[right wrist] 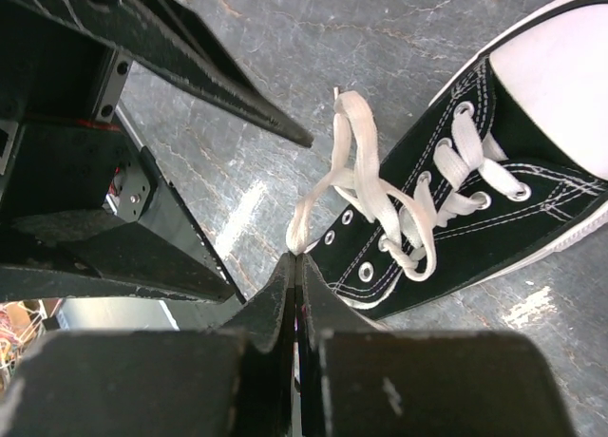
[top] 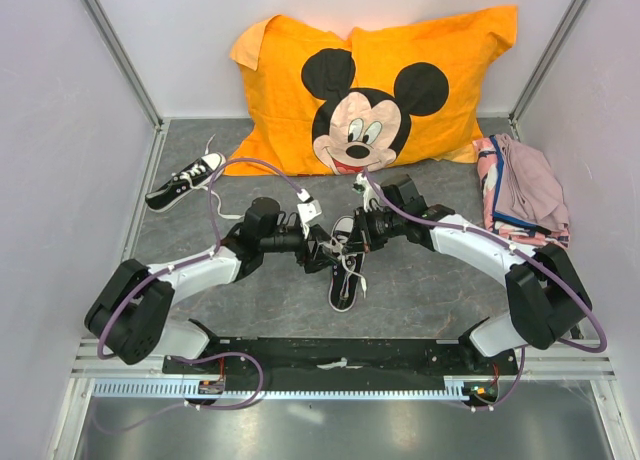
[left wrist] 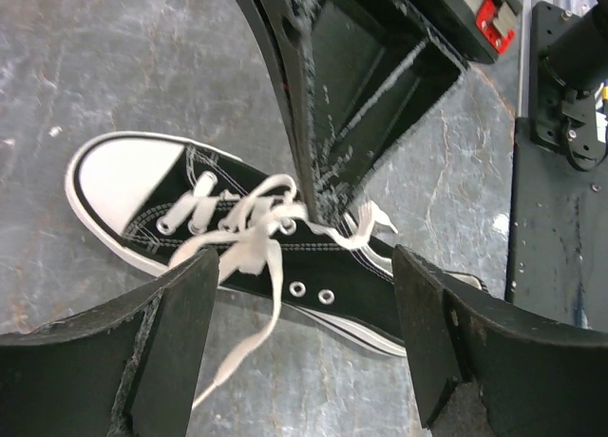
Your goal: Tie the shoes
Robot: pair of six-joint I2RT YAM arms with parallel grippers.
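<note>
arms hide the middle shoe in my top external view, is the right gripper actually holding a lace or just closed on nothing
Observer: The right wrist view shows the right gripper shut on a loop of white lace from the shoe, pinched at the fingertips.
Operator: ok and the left one, gripping anything
Observer: No. In the left wrist view the left gripper is open, with the shoe lying crosswise beyond its fingers.
Operator: any lace end free for it
Observer: Yes, one loose end trails off the shoe onto the table between those fingers.
</note>
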